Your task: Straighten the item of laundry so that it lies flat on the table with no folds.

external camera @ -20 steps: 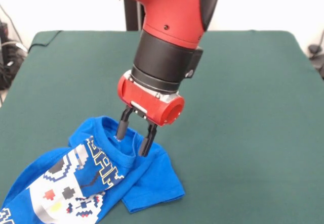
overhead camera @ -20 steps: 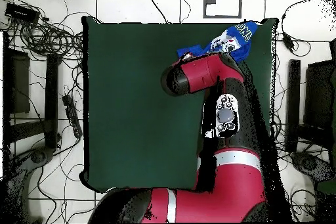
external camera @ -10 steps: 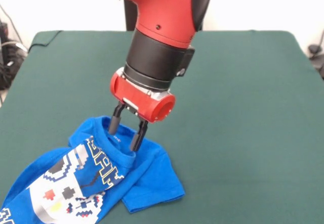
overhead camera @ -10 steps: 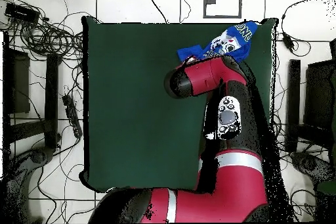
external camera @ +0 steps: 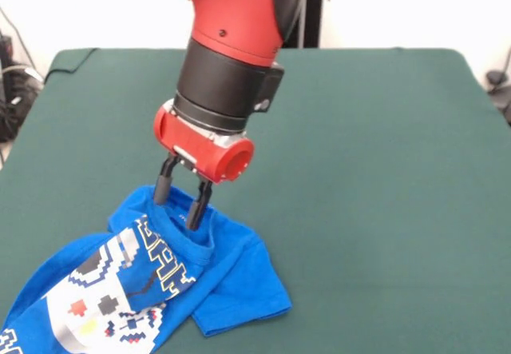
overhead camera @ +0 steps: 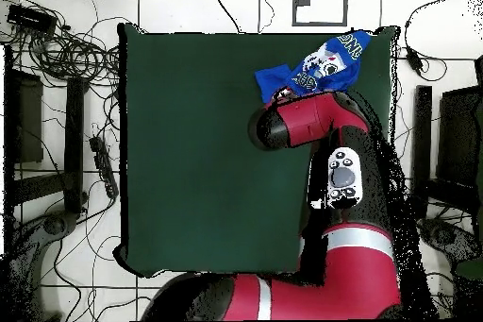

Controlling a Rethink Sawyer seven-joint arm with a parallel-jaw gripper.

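Observation:
The item of laundry, a bright blue T-shirt (external camera: 160, 282) with a white controller print, lies rumpled at the near left corner of the dark green table (external camera: 367, 170), its lower part cut off by the picture's edge. My gripper (external camera: 177, 204) stands open over the shirt's collar, one black finger (external camera: 163, 188) at the collar's outer edge, the other finger (external camera: 196, 207) over the neck opening. Nothing is clamped between them. In the overhead view the shirt (overhead camera: 316, 66) sits near the table's (overhead camera: 198, 148) top right corner, and the red arm hides the gripper there.
Cables and dark equipment (overhead camera: 57, 44) lie on the floor around the table in the overhead view. A sleeve of the shirt (external camera: 239, 294) spreads toward the table's front edge. Green cloth stretches to the right of the shirt.
The arm and open gripper have slid leftward in the front view, from the right side of the collar to over the neck opening. The shirt has barely shifted.

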